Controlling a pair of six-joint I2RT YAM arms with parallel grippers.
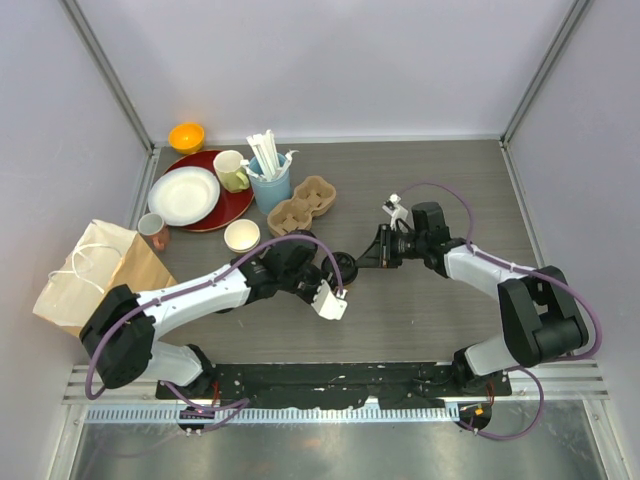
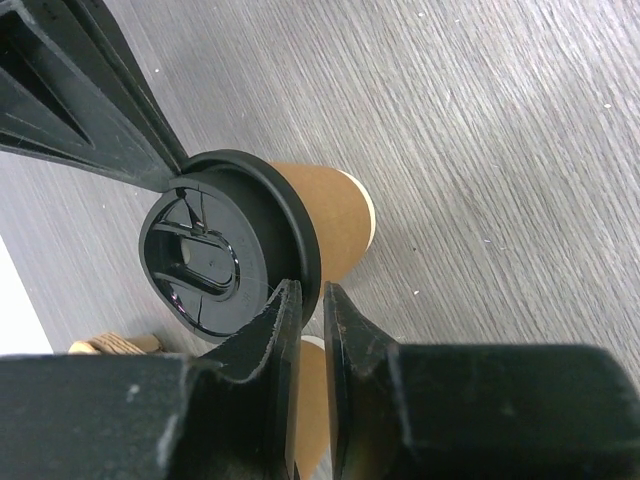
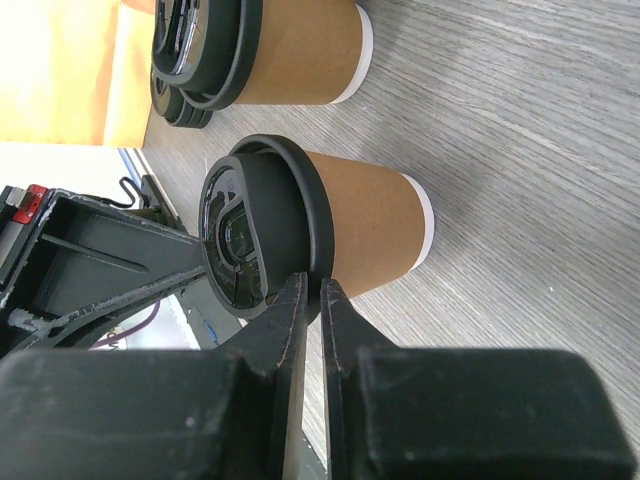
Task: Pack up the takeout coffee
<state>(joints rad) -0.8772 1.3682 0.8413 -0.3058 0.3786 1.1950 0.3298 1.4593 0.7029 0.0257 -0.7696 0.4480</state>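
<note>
Takeout coffee cup (image 1: 344, 266) nipped from two sides, mid-worktop (image 1: 420, 310).
Top: stands upright, right of brown paper bag (image 1: 90, 275), nearer than cardboard cup carrier (image 1: 303, 203). Left wrist: left pincer (image 2: 310, 300), nearly closed, pinches black sip lid (image 2: 200, 250) at its rim. Right wrist: right pincer (image 3: 312, 290), fingers all but together, bites the same lid's rim; second lidded kraft cup (image 3: 300, 45) stands apart behind.

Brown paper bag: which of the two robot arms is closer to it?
Left. The left arm bends right beside the brown paper bag, while the right arm is far off on the opposite side of the table.
</note>
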